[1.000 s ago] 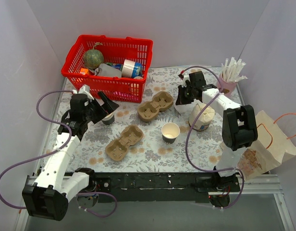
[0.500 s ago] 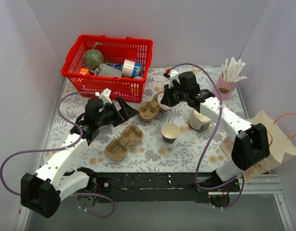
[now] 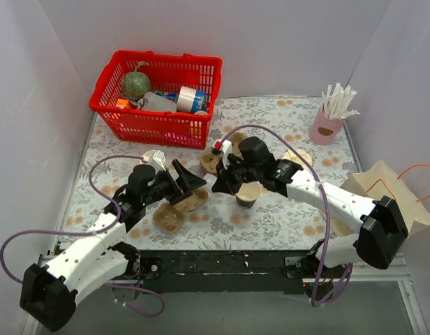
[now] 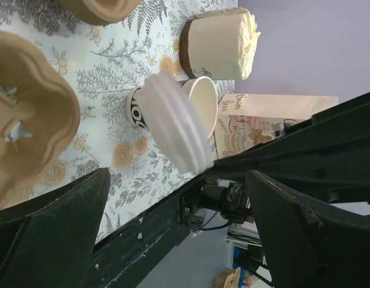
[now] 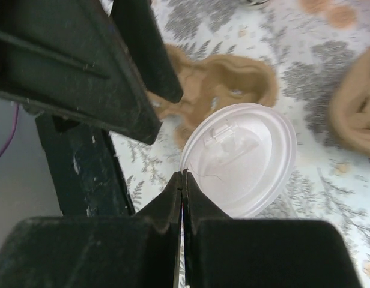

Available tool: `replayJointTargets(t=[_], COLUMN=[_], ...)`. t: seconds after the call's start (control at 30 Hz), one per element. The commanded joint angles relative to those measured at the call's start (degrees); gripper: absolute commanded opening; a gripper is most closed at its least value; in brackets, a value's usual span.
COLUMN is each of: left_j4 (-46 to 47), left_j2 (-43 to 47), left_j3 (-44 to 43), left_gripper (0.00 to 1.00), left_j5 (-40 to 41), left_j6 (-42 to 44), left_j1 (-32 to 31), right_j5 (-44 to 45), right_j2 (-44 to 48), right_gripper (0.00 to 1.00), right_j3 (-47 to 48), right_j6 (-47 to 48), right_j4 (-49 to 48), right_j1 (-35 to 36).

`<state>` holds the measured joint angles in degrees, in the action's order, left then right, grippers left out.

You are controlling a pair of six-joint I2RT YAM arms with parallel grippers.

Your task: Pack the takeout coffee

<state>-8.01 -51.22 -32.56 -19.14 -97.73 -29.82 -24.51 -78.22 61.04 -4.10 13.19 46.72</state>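
The takeout coffee cup [image 3: 248,192], cream above a dark band, stands open in the middle of the table. Its white lid [image 5: 240,157] is off the cup, with my right gripper [image 5: 184,177] shut on its rim. In the left wrist view the lid [image 4: 176,129] hangs tilted just in front of the cup [image 4: 194,107]. My right gripper [image 3: 218,185] hovers left of the cup. My left gripper [image 3: 190,178] is open and holds nothing, close beside the right one and above a cardboard carrier [image 3: 174,207].
A second cardboard carrier [image 3: 213,159] lies behind the grippers. The white tub [image 4: 218,39] stands to the right of the cup, a little farther back. At the back left is a red basket [image 3: 156,129] holding groceries, at the back right a pink straw holder [image 3: 325,125], and at the right edge a paper bag [image 3: 391,199].
The right arm has swung from the back right to the table's middle, carrying the lid. The left arm has moved right and nearer, over the front carrier.
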Motion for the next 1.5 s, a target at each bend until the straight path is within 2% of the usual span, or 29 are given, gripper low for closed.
replayJointTargets(t=[0.0, 0.13, 0.3, 0.43, 0.9, 1.33, 1.47], left_j4=[-1.83, -3.15, -3.77, -3.68, -2.71, -2.01, -0.79], left_j2=[7.88, 10.79, 11.68, 8.86, -1.6, -2.04, -2.48], left_j3=[4.33, 7.5, 10.76, 11.29, 7.95, 8.65, 8.74], left_gripper=[0.98, 0.98, 0.91, 0.87, 0.79, 0.8, 0.77], left_j5=[2.7, 2.7, 2.96, 4.63, 12.63, 13.95, 14.13], left_j6=[-5.71, -8.79, -11.86, -14.23, -16.88, -17.66, -18.89], left_j1=[-0.58, -0.85, -1.99, -4.62, -13.24, -14.39, -14.82], right_j5=[0.51, 7.0, 13.52, 14.14, 15.46, 14.24, 13.61], right_j2=[2.71, 3.77, 4.82, 5.97, 7.11, 5.88, 6.06], right_gripper=[0.01, 0.01, 0.01, 0.01, 0.01, 0.01, 0.01], right_j3=[-3.46, -7.15, -11.28, -14.45, -17.09, -19.28, -20.95], right_j6=[2.25, 3.39, 1.56, -0.47, -1.26, -2.49, -1.18], right_j4=[-5.18, -7.56, -9.75, -12.48, -12.49, -10.03, -9.94], right_j1=[5.04, 9.61, 11.73, 12.25, 12.52, 12.96, 13.83])
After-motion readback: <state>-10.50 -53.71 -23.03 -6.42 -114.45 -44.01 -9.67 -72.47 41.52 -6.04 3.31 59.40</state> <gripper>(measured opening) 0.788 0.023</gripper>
